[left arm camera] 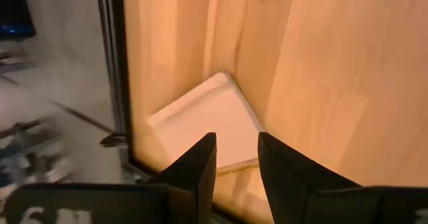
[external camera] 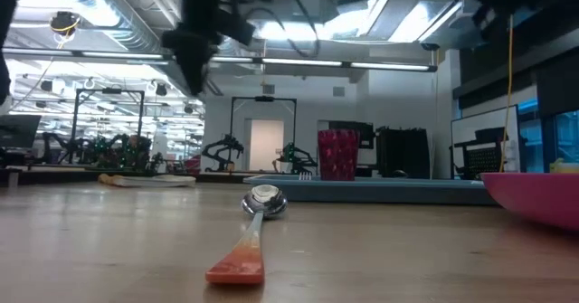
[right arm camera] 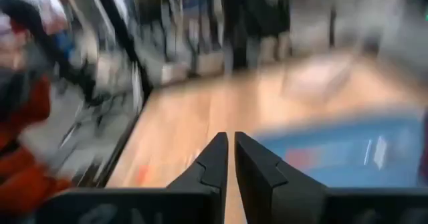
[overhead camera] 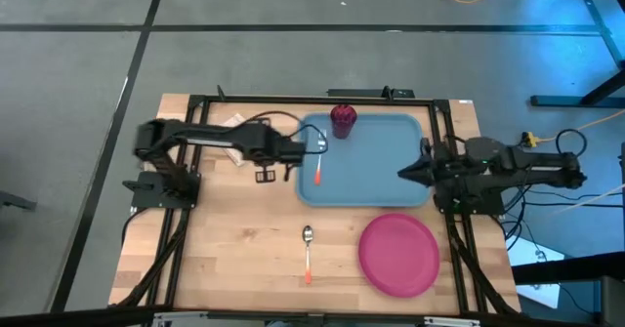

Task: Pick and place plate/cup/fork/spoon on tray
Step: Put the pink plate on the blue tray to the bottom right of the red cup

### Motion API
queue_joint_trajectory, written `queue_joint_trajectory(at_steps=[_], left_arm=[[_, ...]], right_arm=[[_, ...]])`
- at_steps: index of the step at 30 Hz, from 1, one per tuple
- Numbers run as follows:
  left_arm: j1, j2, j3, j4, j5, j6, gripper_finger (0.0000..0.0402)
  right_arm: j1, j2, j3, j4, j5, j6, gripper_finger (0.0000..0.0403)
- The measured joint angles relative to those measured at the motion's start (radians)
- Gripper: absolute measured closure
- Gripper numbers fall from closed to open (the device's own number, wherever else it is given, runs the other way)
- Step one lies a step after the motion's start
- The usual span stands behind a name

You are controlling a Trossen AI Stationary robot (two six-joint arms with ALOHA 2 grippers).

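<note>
The light-blue tray [overhead camera: 381, 166] lies at the table's far middle. The dark red cup [overhead camera: 343, 119] stands upright at its far edge and also shows in the low view [external camera: 337, 154]. The fork [overhead camera: 320, 161] lies flat on the tray's left part. The spoon [overhead camera: 308, 249] lies on the table nearer the front, bowl toward the tray. The pink plate [overhead camera: 398, 254] lies flat on the table at the near right. My left gripper [overhead camera: 276, 174] is open and empty, raised above the table beside the tray's left edge. My right gripper [overhead camera: 401, 174] is shut and empty over the tray's right part.
A white napkin [left arm camera: 207, 120] lies on the table's far left part [overhead camera: 232, 122], near the black frame rail. Bare wood lies between the spoon and the table's left edge. Both arm bases stand at the table's left and right sides.
</note>
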Motion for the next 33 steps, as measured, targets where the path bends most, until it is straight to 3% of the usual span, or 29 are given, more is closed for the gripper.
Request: queue_joint_trajectory(at_steps=[6, 10, 15, 24, 30, 33], left_arm=[[-0.02, -0.269, -0.351, 0.349, 0.042, -0.07, 0.0298], [-0.035, -0.377, -0.51, 0.498, 0.08, -0.135, 0.0298], [-0.039, -0.428, -0.626, 0.614, 0.072, -0.177, 0.0298], [-0.039, -0.429, -0.666, 0.71, 0.057, -0.179, 0.0298], [-0.039, -0.429, -0.666, 0.721, 0.056, -0.178, 0.0298], [-0.038, -0.429, -0.666, 0.721, 0.056, -0.178, 0.0298]], right_arm=[[0.0, 0.157, 0.159, -0.48, -0.099, 0.237, 0.037], [0.0, 0.216, 0.191, -0.646, -0.097, 0.315, 0.037], [0.002, 0.247, 0.132, -0.666, -0.124, 0.381, 0.037], [0.002, 0.262, -0.07, -0.62, -0.366, 0.582, 0.037], [0.002, 0.264, -0.125, -0.575, -0.302, 0.593, 0.037], [0.002, 0.264, -0.092, -0.541, -0.325, 0.555, 0.037]])
